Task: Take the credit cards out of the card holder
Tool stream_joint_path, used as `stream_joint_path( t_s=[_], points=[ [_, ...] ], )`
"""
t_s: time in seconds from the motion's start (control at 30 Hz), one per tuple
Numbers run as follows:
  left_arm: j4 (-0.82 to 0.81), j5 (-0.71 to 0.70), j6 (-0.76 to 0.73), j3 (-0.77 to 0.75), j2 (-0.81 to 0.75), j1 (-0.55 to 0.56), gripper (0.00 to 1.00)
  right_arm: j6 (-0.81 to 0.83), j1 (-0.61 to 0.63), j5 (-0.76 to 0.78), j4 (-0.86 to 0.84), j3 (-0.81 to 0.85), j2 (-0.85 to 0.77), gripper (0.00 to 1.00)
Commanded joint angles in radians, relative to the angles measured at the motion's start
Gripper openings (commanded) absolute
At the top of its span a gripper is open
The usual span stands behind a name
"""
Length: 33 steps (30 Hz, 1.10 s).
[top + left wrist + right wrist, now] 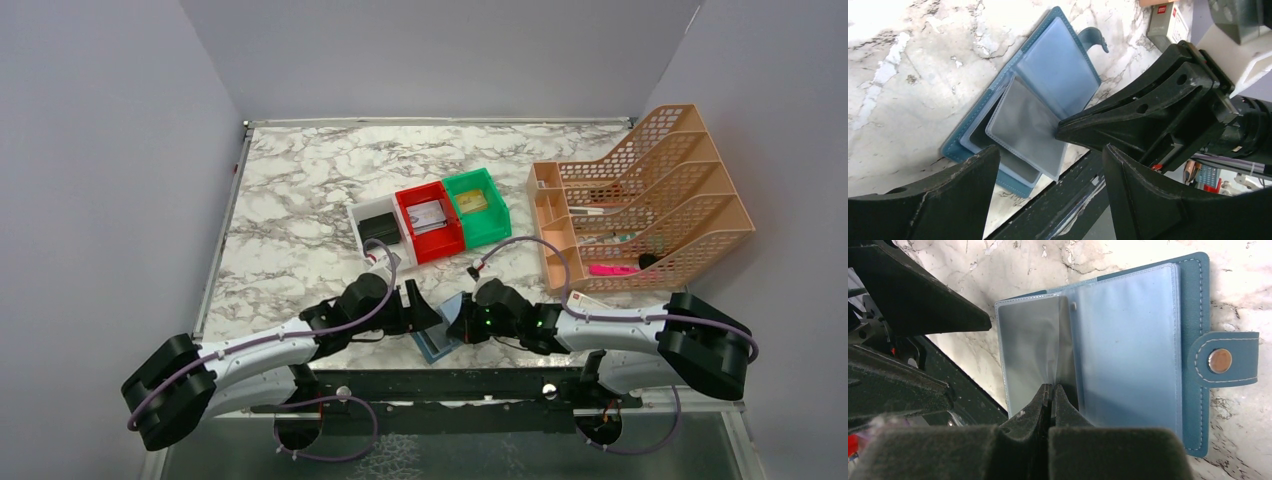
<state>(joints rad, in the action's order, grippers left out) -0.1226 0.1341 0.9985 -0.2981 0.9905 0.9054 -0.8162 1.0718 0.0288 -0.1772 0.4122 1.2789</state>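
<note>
The teal-blue card holder (438,345) lies open on the marble table at its near edge, between my two grippers. In the right wrist view its lighter blue pocket panels (1128,340) face up and the snap tab (1220,361) sticks out to the right. My right gripper (1052,388) is shut on the edge of one clear pocket panel (1028,345), which stands lifted from the holder. My left gripper (1050,157) is open and empty, its fingers (948,195) spread over the holder's left side. I see no card plainly in the pockets.
White, red and green bins (432,222) stand side by side behind the holder; the white one holds a flat black wallet (380,228). A peach mesh file rack (640,200) stands at the right. A small white box with a red stripe (590,300) lies by the right arm. The black table frame (1058,205) runs just below the holder.
</note>
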Motion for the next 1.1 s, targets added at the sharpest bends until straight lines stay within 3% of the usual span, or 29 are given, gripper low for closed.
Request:
stream_joint_path(
  t_s=[0.0,0.43,0.77,1.07],
  points=[
    [-0.097,-0.060,0.049,0.009,0.033,0.025,0.77,-0.016,-0.006,-0.018,-0.040,-0.017,-0.025,0.01],
    [-0.147,-0.123,0.116,0.022,0.072,0.073,0.75,-0.017,-0.009,-0.023,-0.048,-0.021,-0.027,0.01],
    [-0.057,-0.202,0.175,0.050,-0.015,0.089,0.79,-0.022,-0.010,-0.017,-0.041,-0.030,-0.049,0.01],
    [-0.112,-0.213,0.236,0.082,-0.008,0.117,0.80,-0.026,-0.012,-0.018,-0.044,-0.034,-0.053,0.01]
  ],
)
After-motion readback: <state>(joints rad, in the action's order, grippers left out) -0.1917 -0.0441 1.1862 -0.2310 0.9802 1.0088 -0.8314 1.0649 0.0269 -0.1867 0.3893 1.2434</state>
